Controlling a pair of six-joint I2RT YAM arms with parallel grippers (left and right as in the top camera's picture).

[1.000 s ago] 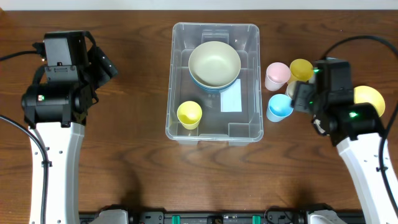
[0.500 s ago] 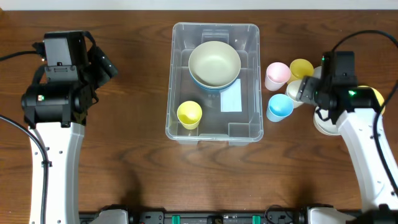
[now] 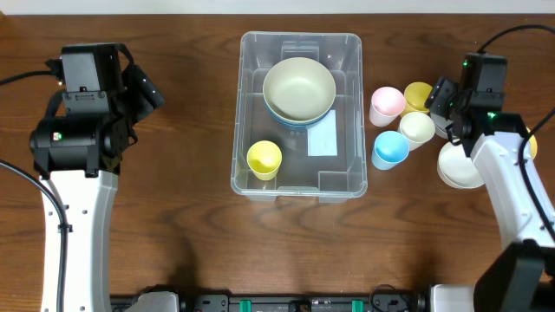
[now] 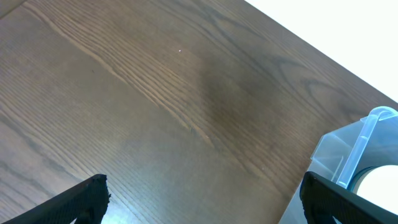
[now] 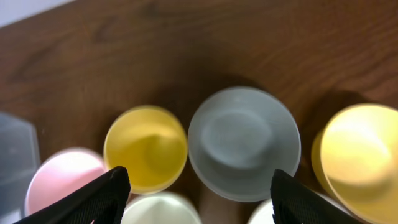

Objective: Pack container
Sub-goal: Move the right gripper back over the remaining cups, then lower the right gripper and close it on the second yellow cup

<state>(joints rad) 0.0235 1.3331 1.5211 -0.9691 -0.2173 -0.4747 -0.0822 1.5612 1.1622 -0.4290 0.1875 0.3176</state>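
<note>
Container (image 3: pixel 299 173), overhead: clear bin at the centre of the table (image 3: pixel 191 243), holding stacked bowls (image 3: pixel 299 89) and a yellow cup (image 3: pixel 264 159); right gripper (image 3: pixel 444 106) hangs beside four loose cups (image 3: pixel 417 126) just outside the bin. Left wrist: left gripper (image 4: pixel 202 193) spread wide over bare wood, bin corner at right. Right wrist: right gripper (image 5: pixel 198 186) spread and empty, a pale cup (image 5: pixel 244 143) showing between its fingers.

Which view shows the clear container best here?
Overhead: the whole container shows, with stacked bowls and a yellow cup inside. The left wrist view catches only one corner at its right edge. The right wrist view has at most a blurred sliver at its left edge.
</note>
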